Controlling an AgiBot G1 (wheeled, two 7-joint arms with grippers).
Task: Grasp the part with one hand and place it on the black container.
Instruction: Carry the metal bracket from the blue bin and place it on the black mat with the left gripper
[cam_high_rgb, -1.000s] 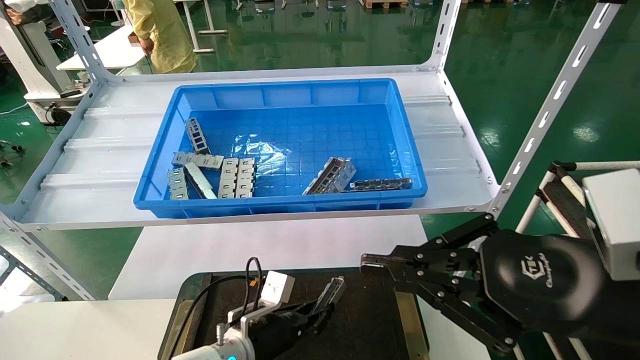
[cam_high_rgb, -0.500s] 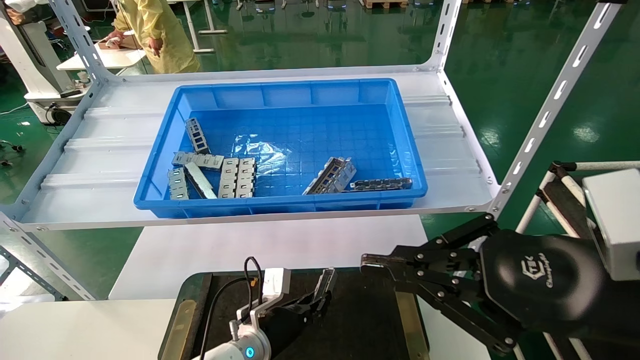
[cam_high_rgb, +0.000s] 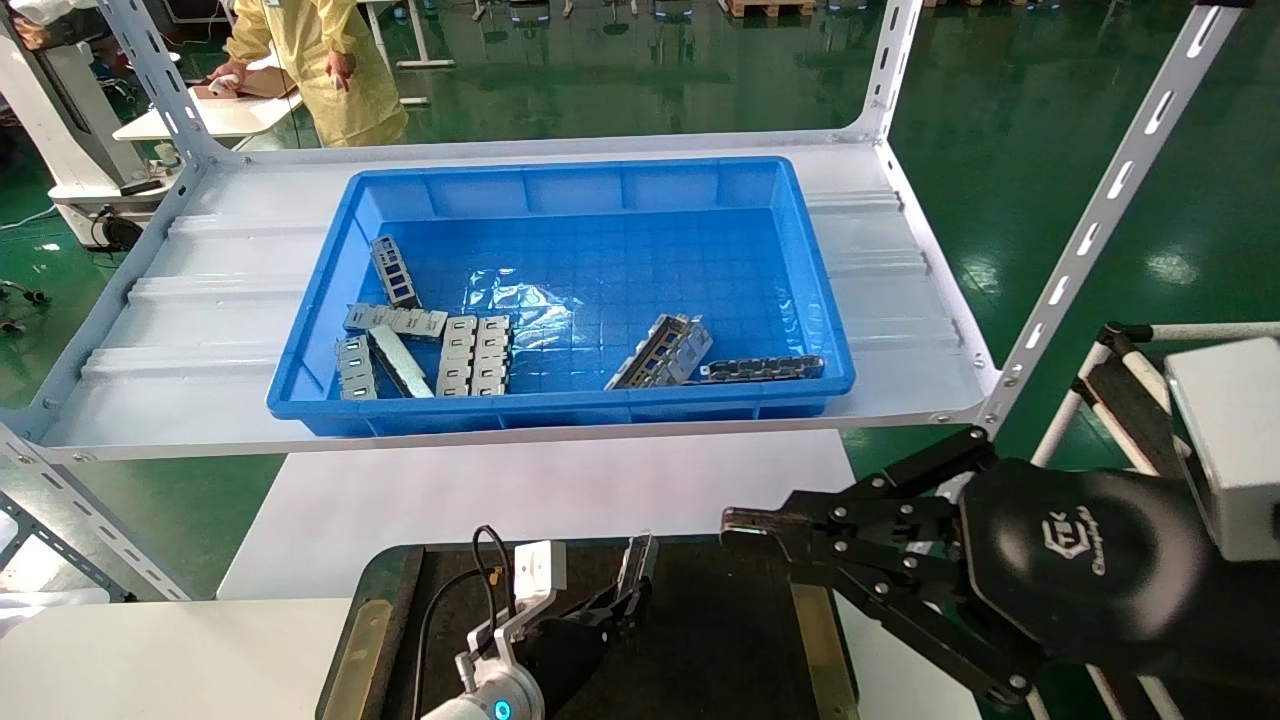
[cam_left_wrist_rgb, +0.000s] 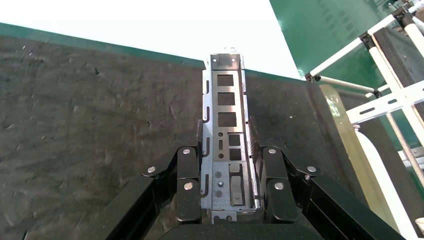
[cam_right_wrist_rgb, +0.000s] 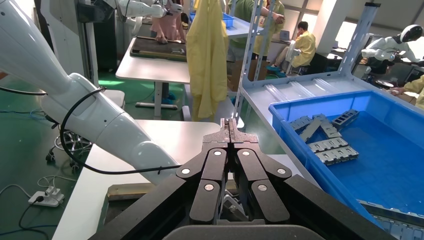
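My left gripper (cam_high_rgb: 622, 600) is shut on the part (cam_high_rgb: 636, 560), a long silver-grey trough bracket with rectangular cut-outs. It holds it just over the far middle of the black container (cam_high_rgb: 740, 640). In the left wrist view the part (cam_left_wrist_rgb: 226, 107) runs out between the fingers (cam_left_wrist_rgb: 188, 172), its far end past the container's (cam_left_wrist_rgb: 90, 115) back edge. I cannot tell whether it touches the rough surface. My right gripper (cam_high_rgb: 735, 528) is shut and empty, parked at the right, above the container's brass side strip (cam_high_rgb: 822, 640). In its own view the tips (cam_right_wrist_rgb: 229, 125) are pressed together.
A blue bin (cam_high_rgb: 560, 180) on the white shelf (cam_high_rgb: 880, 260) holds more silver brackets (cam_high_rgb: 662, 352), flat plates (cam_high_rgb: 474, 355) and a dark chain-like strip (cam_high_rgb: 762, 369). A white table (cam_high_rgb: 500, 490) lies below the shelf. Slanted shelf posts (cam_high_rgb: 1100, 210) stand at right. A person in yellow (cam_high_rgb: 330, 60) stands far back left.
My left gripper has moved left and away from me over the container, turning the held part more upright. The right arm has not moved. The person in the background shifted.
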